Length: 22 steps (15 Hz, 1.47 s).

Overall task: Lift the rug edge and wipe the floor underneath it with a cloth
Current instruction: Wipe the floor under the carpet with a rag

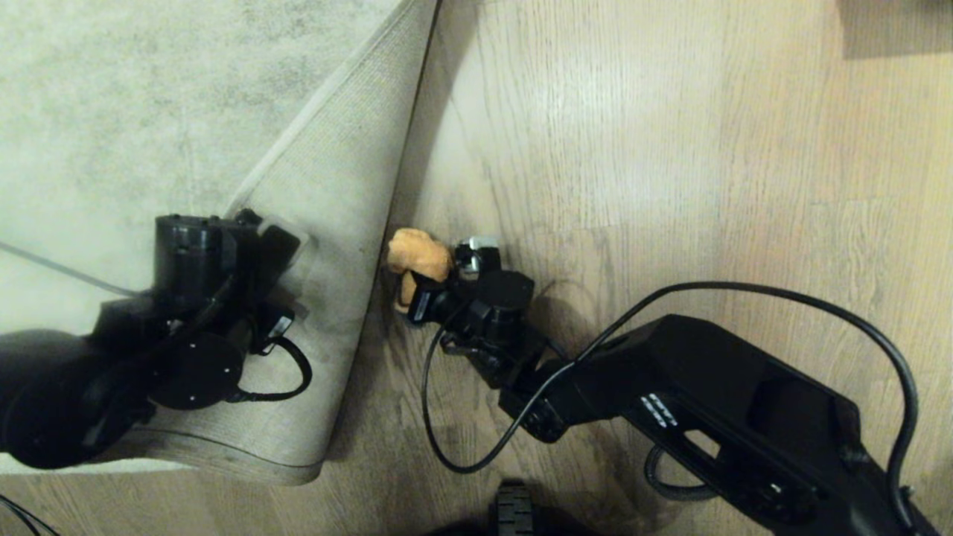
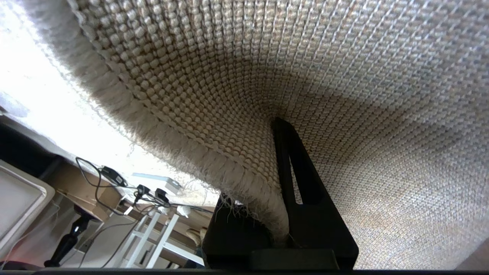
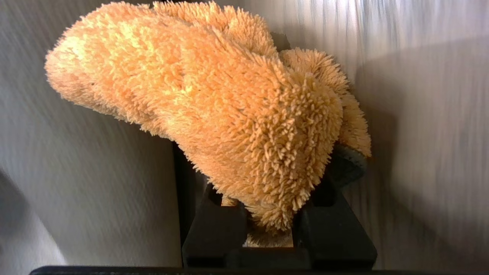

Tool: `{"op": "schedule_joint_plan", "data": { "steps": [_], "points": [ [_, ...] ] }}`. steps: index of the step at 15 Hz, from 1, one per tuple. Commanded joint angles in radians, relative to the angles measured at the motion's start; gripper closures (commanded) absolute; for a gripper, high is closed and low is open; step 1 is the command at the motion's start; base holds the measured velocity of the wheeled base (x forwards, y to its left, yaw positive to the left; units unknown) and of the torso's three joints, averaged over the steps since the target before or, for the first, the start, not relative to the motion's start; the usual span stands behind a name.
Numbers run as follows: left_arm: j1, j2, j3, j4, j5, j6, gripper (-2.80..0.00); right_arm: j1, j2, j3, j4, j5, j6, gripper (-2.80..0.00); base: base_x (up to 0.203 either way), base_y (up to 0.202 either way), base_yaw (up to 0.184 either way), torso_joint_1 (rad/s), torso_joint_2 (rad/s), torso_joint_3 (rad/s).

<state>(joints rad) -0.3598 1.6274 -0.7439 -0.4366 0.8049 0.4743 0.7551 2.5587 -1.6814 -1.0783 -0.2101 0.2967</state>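
Nearest, the fluffy cloth (image 1: 418, 254) is pinched in the right gripper (image 1: 414, 277) against the floor (image 1: 633, 149), right beside the fold. It looks soft and light, so it's probably best bunched. Further off, the rug edge (image 1: 339, 186), floppy yet heavy-looking, is clamped by the left gripper (image 1: 279, 242) at its border.

Head view: dim, warm cast; soft glare patch on floor (image 1: 595, 97); dark shadow beside raised rug edge (image 1: 350, 246). Left wrist view: sharp weave close up, blown-out white behind, bkgd soft. Right wrist view: cloth (image 3: 214, 110) crisp, side-lit; surface behind streaked w/ motion blur, shadowed.
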Motion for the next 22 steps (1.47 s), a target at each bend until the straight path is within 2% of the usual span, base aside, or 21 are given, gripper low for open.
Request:
{"op": "schedule_joint_plan", "data": {
  "steps": [1,7,13,17,19,22],
  "points": [
    [-0.001,0.002,0.006,-0.002,0.005,0.003,0.0,-0.047,-0.037,-0.057,0.029,-0.012,-0.001,0.0,0.0,0.0,0.0,0.0,0.0,0.0],
    [-0.001,0.003,0.006,-0.002,0.005,0.003,0.0,-0.115,-0.177,-0.023,0.081,-0.013,-0.006,0.0,0.0,0.0,0.0,0.0,0.0,0.0],
    [-0.005,0.0,0.005,-0.002,0.007,0.004,0.0,-0.111,-0.329,0.228,0.053,-0.013,-0.077,0.0,0.0,0.0,0.0,0.0,0.0,0.0],
    [-0.004,-0.003,0.005,-0.002,0.005,0.004,0.0,-0.06,-0.41,0.489,-0.016,-0.012,-0.084,0.0,0.0,0.0,0.0,0.0,0.0,0.0],
    [-0.004,-0.003,0.008,-0.002,0.007,0.004,0.0,-0.006,-0.412,0.619,-0.103,-0.011,-0.081,0.0,0.0,0.0,0.0,0.0,0.0,0.0],
    [-0.002,-0.004,0.008,-0.002,0.007,0.004,0.0,0.054,-0.307,0.648,-0.199,-0.011,-0.076,0.0,0.0,0.0,0.0,0.0,0.0,0.0]
  ]
}}
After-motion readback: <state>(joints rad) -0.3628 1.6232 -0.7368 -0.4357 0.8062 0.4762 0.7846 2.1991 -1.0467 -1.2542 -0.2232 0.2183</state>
